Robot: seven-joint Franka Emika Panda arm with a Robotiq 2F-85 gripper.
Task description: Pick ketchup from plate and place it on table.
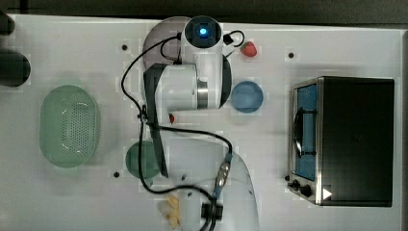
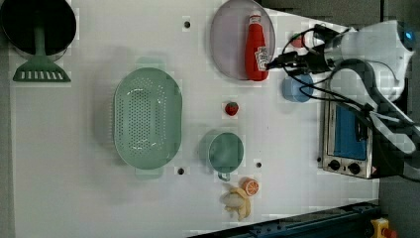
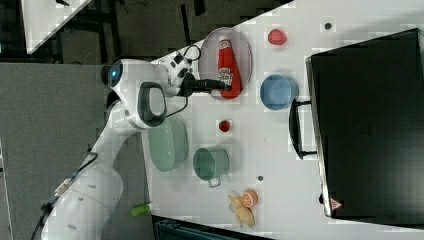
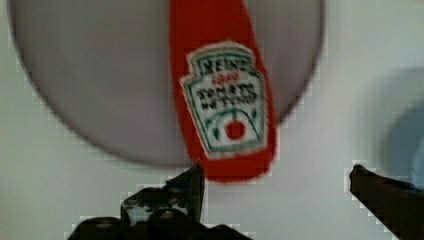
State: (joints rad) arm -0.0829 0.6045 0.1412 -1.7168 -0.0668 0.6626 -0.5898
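The ketchup is a red bottle with a white cap, lying flat on the pale mauve plate near the table's far end. Its base pokes over the plate's rim. My gripper hovers at that base end, open and holding nothing. In the wrist view the labelled ketchup lies on the plate just ahead of my gripper, with its base close to one fingertip. In the right view my gripper reaches over the ketchup. In the top view my arm covers the bottle.
A blue bowl sits right beside my gripper, with a strawberry past it. Another strawberry, a teal cup, a green basket, a banana with an orange slice and a toaster oven also stand on the table.
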